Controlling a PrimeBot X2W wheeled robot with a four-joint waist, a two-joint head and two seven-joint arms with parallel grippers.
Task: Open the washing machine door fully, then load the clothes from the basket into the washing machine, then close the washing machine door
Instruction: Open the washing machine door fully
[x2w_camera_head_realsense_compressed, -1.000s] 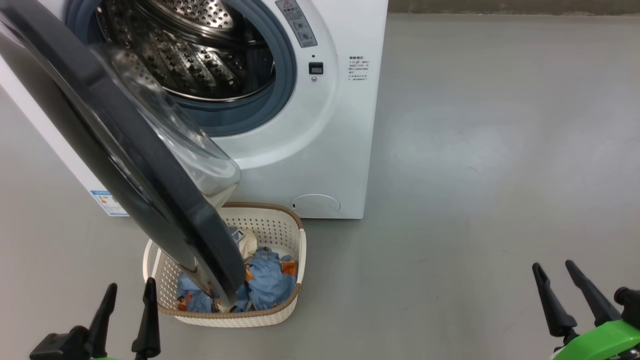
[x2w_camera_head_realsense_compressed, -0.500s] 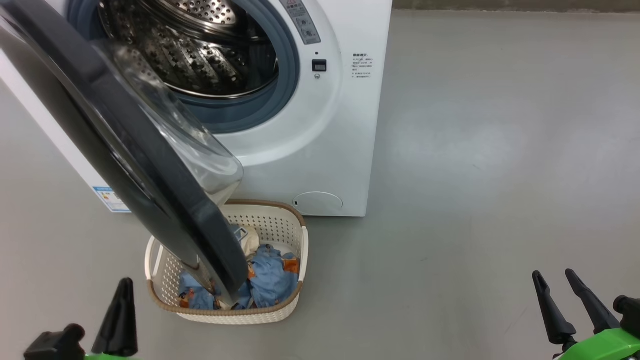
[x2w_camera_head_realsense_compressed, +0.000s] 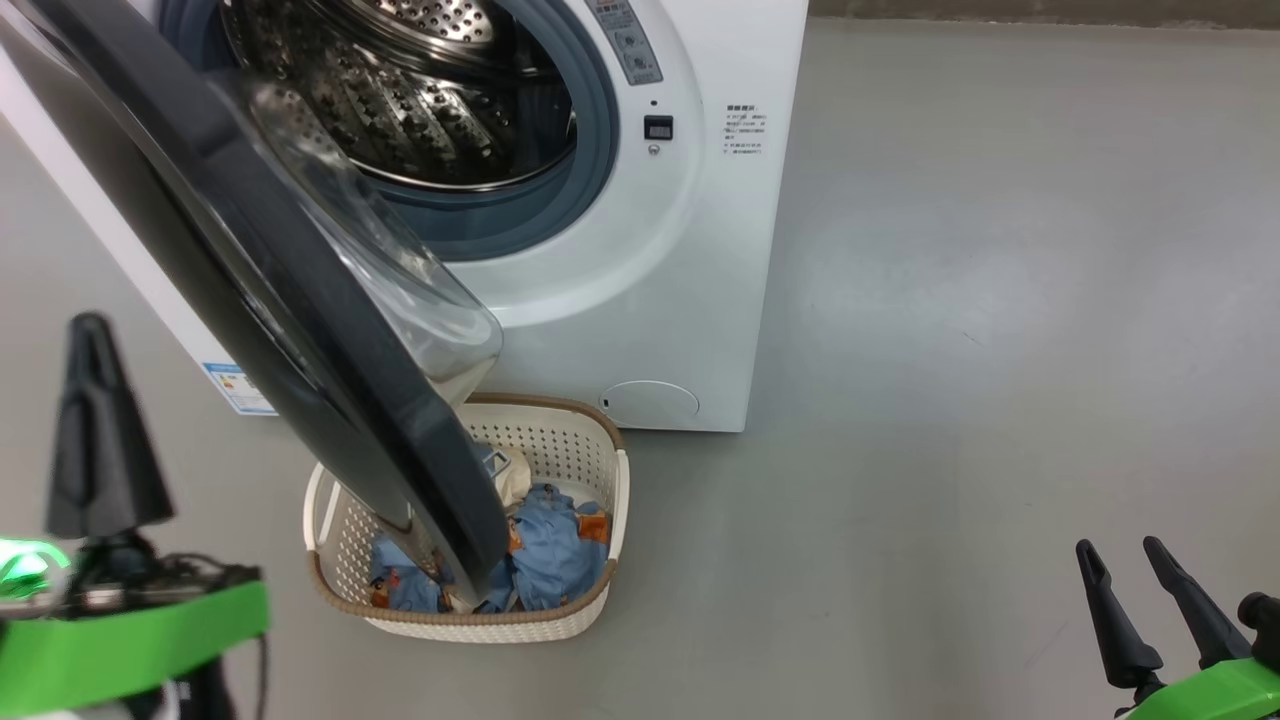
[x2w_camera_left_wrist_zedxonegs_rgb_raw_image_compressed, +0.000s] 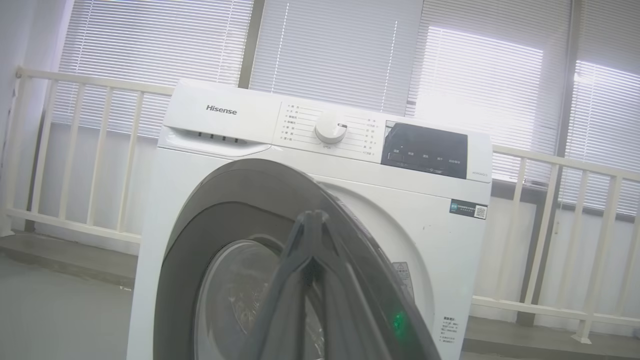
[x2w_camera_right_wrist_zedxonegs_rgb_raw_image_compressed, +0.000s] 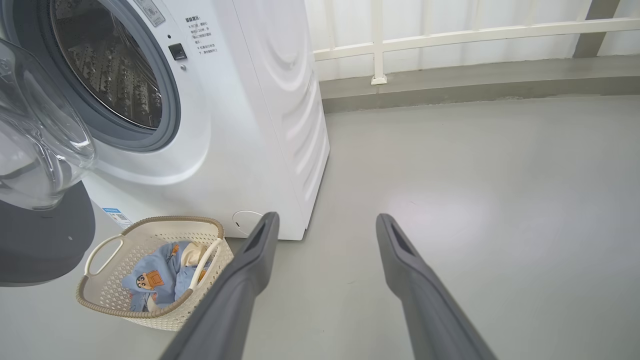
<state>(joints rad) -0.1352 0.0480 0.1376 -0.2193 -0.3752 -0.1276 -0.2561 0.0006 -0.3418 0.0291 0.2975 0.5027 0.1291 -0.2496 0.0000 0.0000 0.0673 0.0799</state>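
1. washing machine (x2w_camera_head_realsense_compressed: 640, 300): white, drum in view through the opening.
2. washing machine door (x2w_camera_head_realsense_compressed: 340, 350): part open, lower edge over the basket.
3. basket (x2w_camera_head_realsense_compressed: 570, 455): on floor in front of the machine (clothes (x2w_camera_head_realsense_compressed: 550, 550) inside).
4. my left gripper (x2w_camera_head_realsense_compressed: 88, 325): fingers pinched together, empty, left of door.
5. my right gripper (x2w_camera_head_realsense_compressed: 1118, 545): fingers spread, empty, low right.

The washing machine door (x2w_camera_head_realsense_compressed: 400, 450) juts out over the left half of the basket (x2w_camera_head_realsense_compressed: 500, 628) — only its right side is reachable from above; the floor (x2w_camera_head_realsense_compressed: 950, 350) rightward is open.
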